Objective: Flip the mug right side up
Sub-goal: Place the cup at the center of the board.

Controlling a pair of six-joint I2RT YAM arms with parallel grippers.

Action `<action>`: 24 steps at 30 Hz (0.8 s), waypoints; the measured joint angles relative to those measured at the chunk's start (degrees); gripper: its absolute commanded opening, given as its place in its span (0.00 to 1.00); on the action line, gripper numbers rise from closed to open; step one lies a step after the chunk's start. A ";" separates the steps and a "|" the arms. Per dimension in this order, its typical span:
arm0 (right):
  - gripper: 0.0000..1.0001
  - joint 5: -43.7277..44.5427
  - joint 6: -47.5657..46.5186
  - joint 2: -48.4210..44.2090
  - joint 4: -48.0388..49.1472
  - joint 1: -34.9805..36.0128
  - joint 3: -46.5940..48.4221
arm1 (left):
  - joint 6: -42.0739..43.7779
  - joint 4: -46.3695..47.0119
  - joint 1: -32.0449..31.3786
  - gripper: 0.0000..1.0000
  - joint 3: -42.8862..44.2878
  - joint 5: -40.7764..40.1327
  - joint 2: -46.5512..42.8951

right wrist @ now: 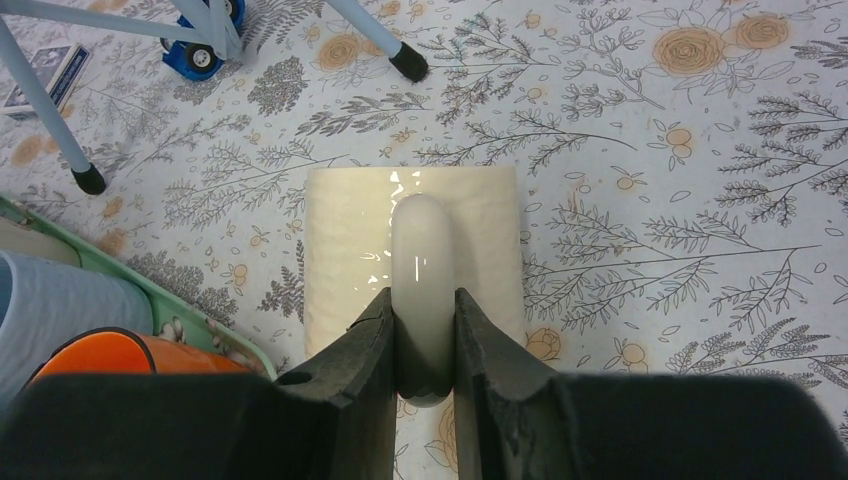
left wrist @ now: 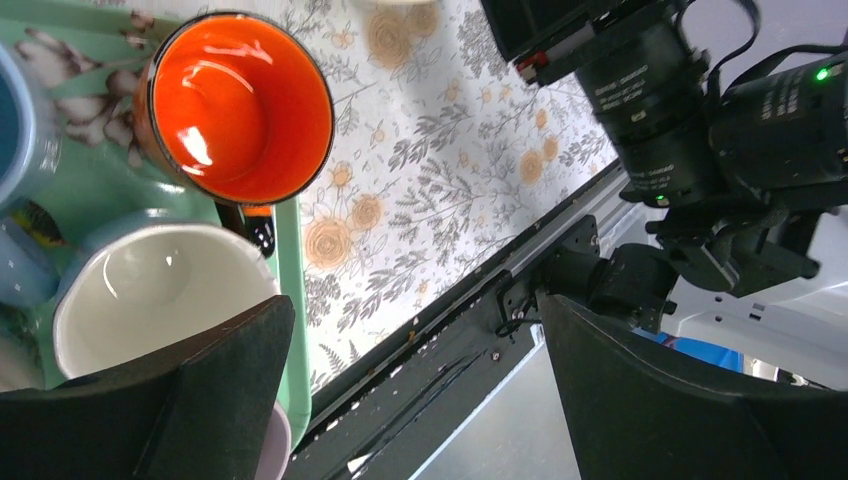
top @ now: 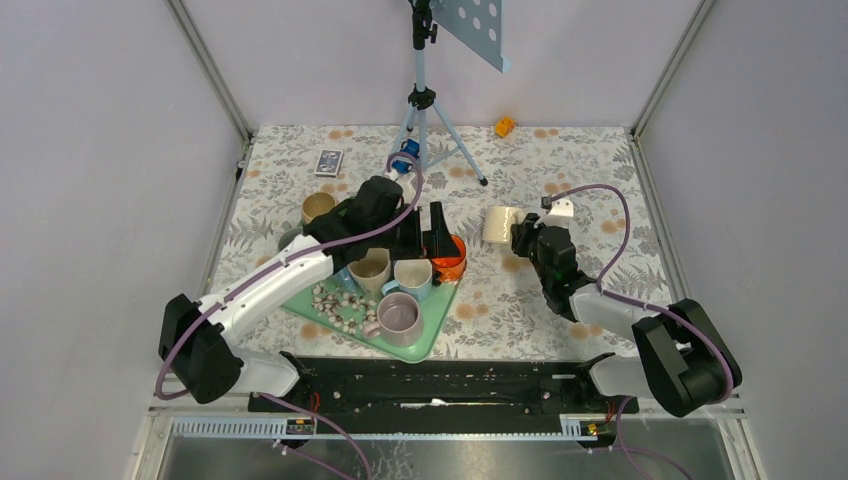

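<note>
- Done: right tool (right wrist: 422, 310) pinches the handle (right wrist: 422, 250) of the cream mug (right wrist: 340, 230).
- Remaining: cream mug is held on its side above mid-bench, not yet upright.
- Left tool (left wrist: 415, 330) spread, empty.

right wrist: cream mug (right wrist: 345, 250) near end hidden behind my right gripper (right wrist: 422, 298), which end is the mouth I cannot tell | orange mug (right wrist: 110, 355) cut off by my gripper | left wrist: white mug (left wrist: 150, 290) partly behind my left finger (left wrist: 210, 400); blue mug (left wrist: 15, 120) cut by frame edge
</note>
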 measured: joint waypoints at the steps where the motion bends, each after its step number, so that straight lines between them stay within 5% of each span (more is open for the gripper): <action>1: 0.00 -0.13 0.07 -0.11 -0.17 0.00 0.00 | -0.04 0.35 0.00 0.99 0.42 0.02 0.37; 24: 0.00 -1.09 1.77 -2.80 -7.52 0.33 2.32 | -0.04 2.14 2.10 0.98 1.86 1.07 2.78</action>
